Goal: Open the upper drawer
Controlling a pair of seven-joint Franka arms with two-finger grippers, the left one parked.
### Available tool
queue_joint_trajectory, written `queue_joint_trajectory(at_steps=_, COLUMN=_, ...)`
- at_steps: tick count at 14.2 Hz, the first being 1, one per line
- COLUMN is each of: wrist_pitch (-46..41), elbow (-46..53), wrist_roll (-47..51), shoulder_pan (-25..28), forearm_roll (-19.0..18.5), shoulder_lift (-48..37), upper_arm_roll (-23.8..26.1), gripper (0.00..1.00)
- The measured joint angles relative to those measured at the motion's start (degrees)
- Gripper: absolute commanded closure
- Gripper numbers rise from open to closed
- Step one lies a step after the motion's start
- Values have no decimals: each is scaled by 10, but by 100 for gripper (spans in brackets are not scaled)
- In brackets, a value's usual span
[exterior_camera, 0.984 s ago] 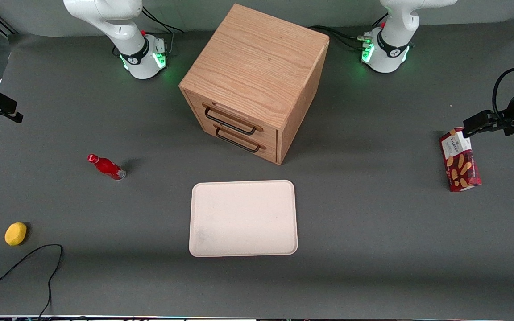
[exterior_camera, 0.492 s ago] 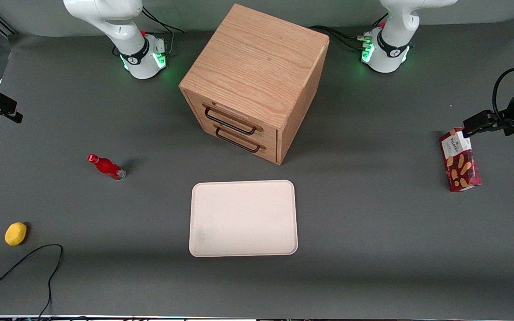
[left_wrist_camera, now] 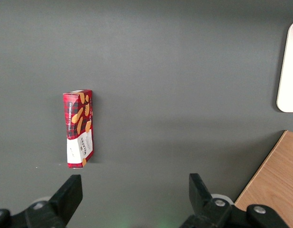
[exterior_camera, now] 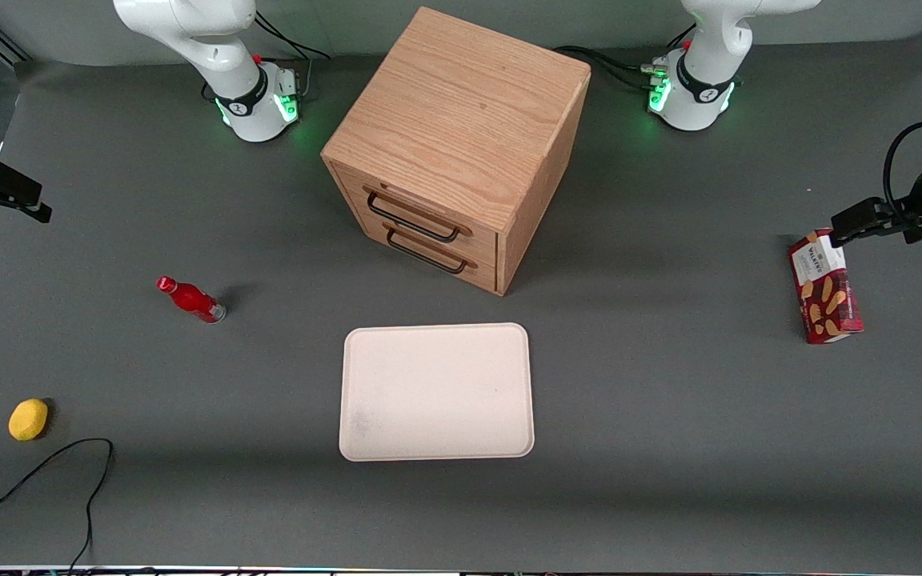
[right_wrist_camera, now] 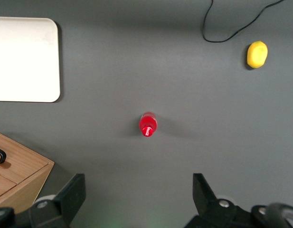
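While the light oak cube cabinet [exterior_camera: 457, 136] stands mid-table, its upper drawer [exterior_camera: 415, 210] sits flush — shut — above the bottom drawer [exterior_camera: 429, 252]; the black gripper [right_wrist_camera: 137, 194] hangs empty, fingers spread wide, above a small red bottle [right_wrist_camera: 147, 124].

The gripper [right_wrist_camera: 136, 199] hangs high over the working arm's end of the table [exterior_camera: 669, 448], its fingers [right_wrist_camera: 72, 194] spread wide, well apart from everything. Below it stands a small red bottle [exterior_camera: 190, 299], upright and alone on bare mat. The upper drawer [exterior_camera: 417, 214] sits shut in the oak cabinet [exterior_camera: 461, 120], its black wire handle [exterior_camera: 411, 224] just above the lower drawer's handle [exterior_camera: 426, 254]. Open mat lies in front of the drawers. Nearer the front camera, a white tray [exterior_camera: 435, 392] lies flat and low. A yellow lemon [exterior_camera: 28, 419] and a black cable [exterior_camera: 45, 480] lie far off near the table's edge.
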Motion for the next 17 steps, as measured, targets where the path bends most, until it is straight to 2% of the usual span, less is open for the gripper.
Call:
queue_joint_trajectory(at_steps=7, wrist_pitch=11, elbow=48, wrist_roll=0, shoulder_pan=93, forearm_roll=1, shoulder_lift=78, upper_arm_roll=0, gripper=0)
queue_joint_trajectory(at_steps=12, wrist_pitch=40, elbow=94, wrist_roll=0, shoulder_pan=209, forearm_roll=2, shoulder_lift=147, upper_arm_roll=0, gripper=0)
queue_joint_trajectory(at_steps=17, wrist_pitch=54, elbow=101, wrist_roll=-10, shoulder_pan=317, forearm_roll=9, shoulder_lift=161, upper_arm_roll=1, gripper=0)
